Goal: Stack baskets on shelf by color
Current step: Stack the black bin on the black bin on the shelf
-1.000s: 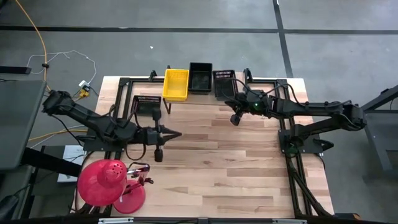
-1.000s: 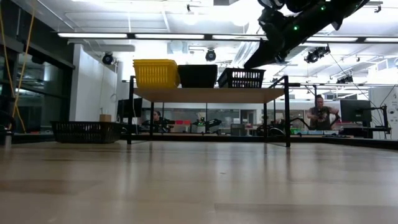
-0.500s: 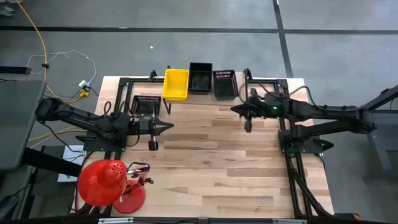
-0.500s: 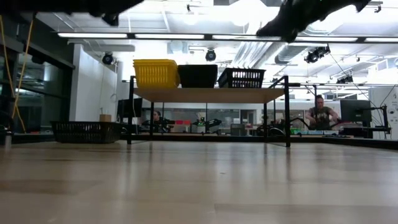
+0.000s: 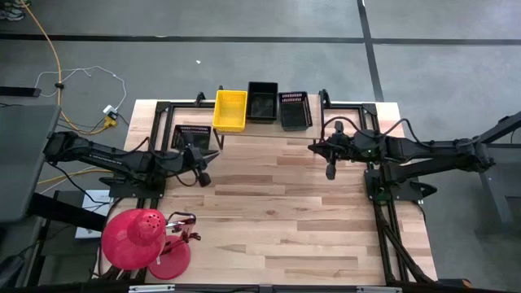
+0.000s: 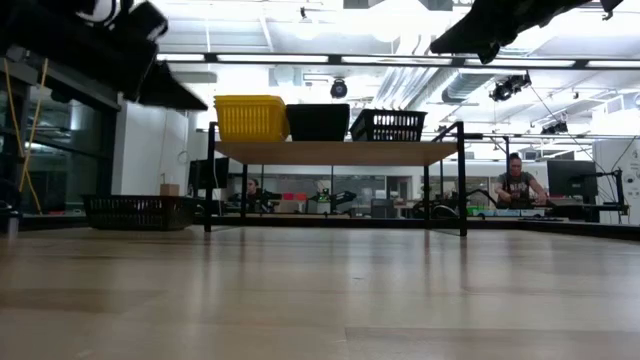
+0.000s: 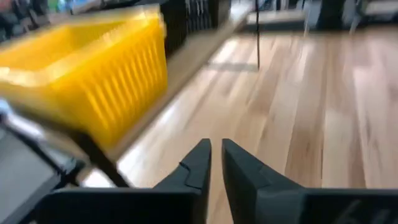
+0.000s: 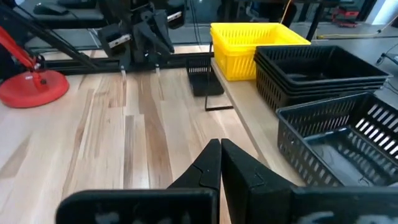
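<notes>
On the shelf [image 5: 269, 130] [image 6: 335, 152] stand a yellow basket [image 5: 229, 111] [image 6: 250, 118] [image 8: 258, 46] at its left end, nested black baskets [image 5: 262, 102] [image 8: 323, 71] in the middle, and one black basket [image 5: 295, 110] [image 8: 348, 143] at its right end. Another black basket [image 5: 193, 137] [image 6: 138, 211] rests on the table left of the shelf. My left gripper [image 5: 216, 152] [image 7: 216, 155] hovers barely open just right of that basket, near the shelf's left leg. My right gripper [image 5: 312, 147] [image 8: 219, 155] hovers shut in front of the shelf's right end.
A red desk lamp with a dome-shaped shade sits at the table's near left corner. Black frame rails run along both table sides. Bare wood [image 5: 277, 212] spreads across the middle and near part. A person sits in the room behind [image 6: 517, 185].
My left gripper has drawn back toward the table's left and far side, ending beside the black basket on the table, and has turned toward the yellow basket. My right gripper has pulled away from the shelf's right basket, toward the near and right side. No basket has moved.
</notes>
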Controlling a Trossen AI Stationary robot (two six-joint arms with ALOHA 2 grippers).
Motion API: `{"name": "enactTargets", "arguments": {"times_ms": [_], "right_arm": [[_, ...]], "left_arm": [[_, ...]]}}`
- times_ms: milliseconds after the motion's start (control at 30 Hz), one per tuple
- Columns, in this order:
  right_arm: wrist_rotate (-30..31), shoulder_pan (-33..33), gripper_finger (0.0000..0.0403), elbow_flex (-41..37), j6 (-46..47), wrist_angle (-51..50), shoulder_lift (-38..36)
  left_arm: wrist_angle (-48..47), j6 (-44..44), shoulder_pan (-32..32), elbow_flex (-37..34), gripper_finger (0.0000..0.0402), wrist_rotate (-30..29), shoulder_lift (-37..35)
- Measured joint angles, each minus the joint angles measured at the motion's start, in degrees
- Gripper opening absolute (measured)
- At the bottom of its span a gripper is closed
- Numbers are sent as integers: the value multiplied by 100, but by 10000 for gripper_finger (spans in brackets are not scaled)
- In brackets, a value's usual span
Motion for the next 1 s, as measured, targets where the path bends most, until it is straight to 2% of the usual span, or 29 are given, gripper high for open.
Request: {"name": "enactTargets", "arguments": {"times_ms": [167,367,500,700,1000], "right_arm": [[1,-1,0,0,-1,32,9],[-1,-1,0,0,-1,30,9],[1,-1,0,0,-1,34,9],[1,-1,0,0,-1,171,9],[1,-1,0,0,-1,270,11]], "left_arm": [[-1035,-370,125,24,81,184,0],[-2757,-773,610,484,163,501,89],[-3113,-974,1108,708,201,553,361],[-3174,-1143,1774,745,218,603,1057],[-2767,-1101,2026,745,218,758,1854]]}}
